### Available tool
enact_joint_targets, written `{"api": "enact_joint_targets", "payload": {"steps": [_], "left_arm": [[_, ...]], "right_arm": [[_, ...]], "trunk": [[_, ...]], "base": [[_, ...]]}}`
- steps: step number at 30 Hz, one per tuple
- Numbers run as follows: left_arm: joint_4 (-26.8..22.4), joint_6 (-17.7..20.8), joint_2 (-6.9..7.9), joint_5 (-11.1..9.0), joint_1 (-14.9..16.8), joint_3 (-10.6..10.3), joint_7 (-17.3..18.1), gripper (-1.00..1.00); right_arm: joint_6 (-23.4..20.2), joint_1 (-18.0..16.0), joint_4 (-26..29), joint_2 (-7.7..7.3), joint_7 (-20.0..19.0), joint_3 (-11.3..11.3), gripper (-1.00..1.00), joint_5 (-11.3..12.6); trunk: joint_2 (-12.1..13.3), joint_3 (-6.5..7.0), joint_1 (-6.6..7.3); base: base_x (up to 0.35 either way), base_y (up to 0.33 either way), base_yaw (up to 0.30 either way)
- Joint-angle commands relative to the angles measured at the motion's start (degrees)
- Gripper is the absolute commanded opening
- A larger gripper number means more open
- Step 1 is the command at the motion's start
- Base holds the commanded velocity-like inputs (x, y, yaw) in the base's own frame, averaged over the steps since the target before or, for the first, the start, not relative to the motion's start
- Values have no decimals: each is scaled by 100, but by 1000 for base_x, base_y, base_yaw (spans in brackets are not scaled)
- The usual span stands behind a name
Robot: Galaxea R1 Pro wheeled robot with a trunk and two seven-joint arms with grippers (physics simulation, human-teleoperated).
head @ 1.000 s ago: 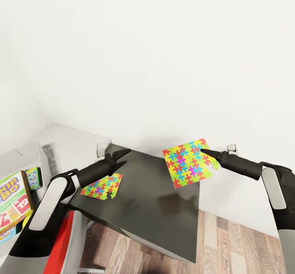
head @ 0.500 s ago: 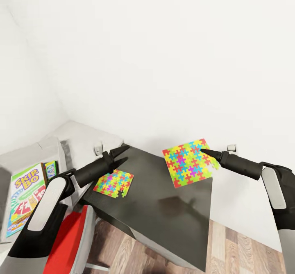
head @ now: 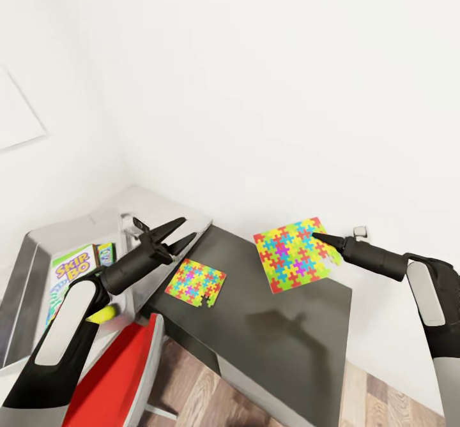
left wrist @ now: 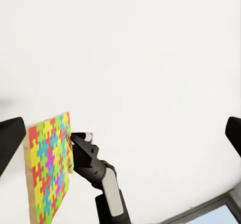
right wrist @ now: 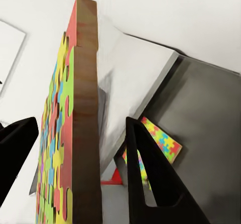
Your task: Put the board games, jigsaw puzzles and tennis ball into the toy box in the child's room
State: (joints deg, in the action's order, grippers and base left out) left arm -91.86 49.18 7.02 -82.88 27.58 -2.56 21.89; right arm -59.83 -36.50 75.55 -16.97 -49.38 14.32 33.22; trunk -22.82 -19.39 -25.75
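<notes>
Change: view has swung left; toy box (head: 25,267) now shows more fully.
Right gripper (head: 317,239): pinching lifted jigsaw puzzle (head: 292,254).
Left gripper (head: 182,232): spread, empty.
Second puzzle (head: 195,281): dark tabletop's (head: 281,325) left edge.
Meaning: delivery next.

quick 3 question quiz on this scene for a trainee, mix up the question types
1. True or false: the right gripper holds a multicoloured jagged-edged jigsaw puzzle sheet lifted off the dark grey desk top.
2. Multiple choice: where does the second, smaller-looking jigsaw puzzle sheet lie? A) inside the light grey toy box B) flat on the dark grey desk top C) on the red chair
3. Fill in: the fingers of the left gripper are ____ and hold nothing.

Key: 1 true; 2 B; 3 open
</notes>
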Motion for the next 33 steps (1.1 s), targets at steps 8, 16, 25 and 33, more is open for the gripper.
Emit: {"api": "enact_joint_targets", "payload": {"steps": [8,16,25,33], "left_arm": [[8,13,8,15,-25,51,104,100],[14,13,10,61,-31,65,94,100],[16,13,10,76,-33,62,83,100],[18,13,10,80,-33,56,72,100]], "right_arm": [[-17,-13,-38,1,-37,-14,-100,-27],[-17,-15,-47,1,-37,-9,-100,-26],[-17,-11,-49,1,-37,9,-100,-26],[-17,-8,-49,1,-37,29,-100,-26]], "trunk": [[-10,47,-3],[-10,104,-3],[-10,167,-3],[-10,222,-3]], "base": [[0,0,213],[0,0,213],[0,0,214],[0,0,214]]}}
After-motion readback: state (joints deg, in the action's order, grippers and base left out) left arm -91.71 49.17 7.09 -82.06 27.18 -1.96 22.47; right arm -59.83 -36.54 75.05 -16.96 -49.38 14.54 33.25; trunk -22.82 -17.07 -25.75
